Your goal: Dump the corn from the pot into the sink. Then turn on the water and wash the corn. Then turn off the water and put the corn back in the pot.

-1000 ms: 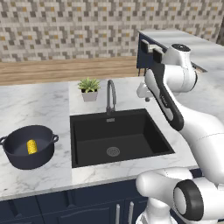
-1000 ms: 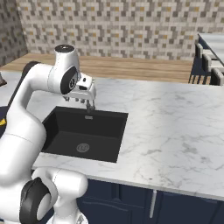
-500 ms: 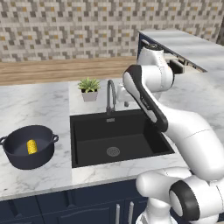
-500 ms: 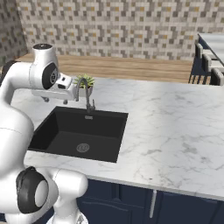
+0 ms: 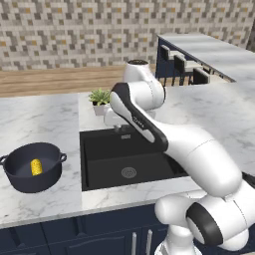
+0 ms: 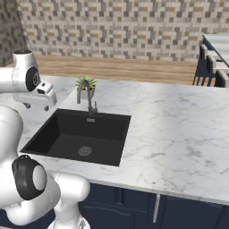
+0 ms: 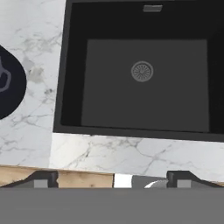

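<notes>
Pincer (image 7: 112, 181) was spread wide, nothing between the tips, hanging above the front of the sink (image 5: 107, 152). Basin was bare down to the drain (image 7: 142, 71), walls unobstructed. Corn (image 5: 36, 167) sat inside the pot (image 5: 33, 167), on the desk (image 5: 40, 117) left of the sink, near the front edge. Pot rim just clipped the hand view's left side. Faucet (image 6: 87, 95) and small plant (image 5: 101, 100) stood along the sink's back rim. Wide bare marble right of the basin.
</notes>
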Motion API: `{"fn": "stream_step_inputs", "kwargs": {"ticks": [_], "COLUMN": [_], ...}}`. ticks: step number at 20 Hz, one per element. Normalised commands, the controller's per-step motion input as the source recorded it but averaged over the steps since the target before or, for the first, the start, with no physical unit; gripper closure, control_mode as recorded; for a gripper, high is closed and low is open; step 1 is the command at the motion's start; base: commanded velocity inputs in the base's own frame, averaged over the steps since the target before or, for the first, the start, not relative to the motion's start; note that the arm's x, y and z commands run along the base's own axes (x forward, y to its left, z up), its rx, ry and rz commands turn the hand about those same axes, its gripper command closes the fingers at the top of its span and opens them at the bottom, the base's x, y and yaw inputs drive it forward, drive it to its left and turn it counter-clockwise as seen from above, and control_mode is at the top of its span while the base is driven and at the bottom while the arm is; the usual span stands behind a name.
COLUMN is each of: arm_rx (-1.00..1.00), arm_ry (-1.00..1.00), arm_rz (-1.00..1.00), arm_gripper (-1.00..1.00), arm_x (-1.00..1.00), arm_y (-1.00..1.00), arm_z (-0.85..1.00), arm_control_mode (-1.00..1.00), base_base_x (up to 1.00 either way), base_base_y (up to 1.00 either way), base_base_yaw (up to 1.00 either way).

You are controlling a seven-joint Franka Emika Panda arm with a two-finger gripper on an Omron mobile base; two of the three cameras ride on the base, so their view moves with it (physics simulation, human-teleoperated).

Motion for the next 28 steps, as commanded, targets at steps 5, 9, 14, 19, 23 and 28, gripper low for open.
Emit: {"fn": "stream_step_inputs", "kwargs": {"ticks": [5, 9, 14, 19, 23, 28], "arm_rx": [0.0, 0.0, 0.02, 0.04, 0.02, 0.01], "arm_ry": [0.04, 0.02, 0.01, 0.05, 0.06, 0.02], "arm_rz": [0.0, 0.0, 0.0, 0.0, 0.0, 0.0], "arm_gripper": [-1.0, -1.0, -1.0, -1.0, -1.0, -1.0], "arm_x": [0.0, 0.0, 0.04, 0.09, 0.1, 0.15], "arm_y": [0.72, 0.62, 0.49, 0.48, 0.48, 0.47], "arm_z": [-0.53, -0.42, -0.18, -0.04, -0.1, -0.15], "arm_control_mode": [-1.0, -1.0, -1.0, -1.0, -1.0, -1.0], "base_base_x": [0.0, 0.0, 0.0, 0.0, 0.0, 0.0], "base_base_y": [0.0, 0.0, 0.0, 0.0, 0.0, 0.0], "base_base_yaw": [0.0, 0.0, 0.0, 0.0, 0.0, 0.0]}}
